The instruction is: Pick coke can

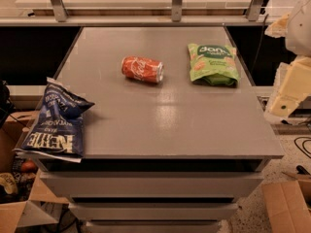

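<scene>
On the far middle of the table [160,125], the coke can [142,69] lies on its side, ungrasped. What seems to be the gripper [285,89] hangs beyond the right edge, well apart from it; whether it is open I cannot tell. Reach, grasp and lift are all left to do.

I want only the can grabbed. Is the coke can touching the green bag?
Apart. The camera view shows bare table between the coke can and the green bag. The gripper is off the table, at the picture's right.
</scene>
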Tool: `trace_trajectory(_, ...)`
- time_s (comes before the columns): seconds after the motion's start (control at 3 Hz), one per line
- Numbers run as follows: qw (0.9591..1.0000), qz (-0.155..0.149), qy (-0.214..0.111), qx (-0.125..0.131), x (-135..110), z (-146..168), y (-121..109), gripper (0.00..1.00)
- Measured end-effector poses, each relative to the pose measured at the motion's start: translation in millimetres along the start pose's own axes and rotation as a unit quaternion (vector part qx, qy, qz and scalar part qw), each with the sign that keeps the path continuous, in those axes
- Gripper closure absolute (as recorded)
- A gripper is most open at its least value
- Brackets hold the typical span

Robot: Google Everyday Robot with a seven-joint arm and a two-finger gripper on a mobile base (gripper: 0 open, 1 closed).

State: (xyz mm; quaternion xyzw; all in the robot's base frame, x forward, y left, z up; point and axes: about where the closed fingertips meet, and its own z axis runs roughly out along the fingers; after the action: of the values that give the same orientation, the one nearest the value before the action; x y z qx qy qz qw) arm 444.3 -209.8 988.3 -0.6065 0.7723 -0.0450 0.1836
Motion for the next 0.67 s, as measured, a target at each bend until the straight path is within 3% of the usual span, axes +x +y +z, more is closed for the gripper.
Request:
trace_trajectory(0.33, 0.9984, -0.054, -0.007, -0.011, -33, 22, -14, 0.00)
trace_trajectory(0.67, 0.9957, -0.090, 0.001, -0.021, -72, 51, -25, 0.00)
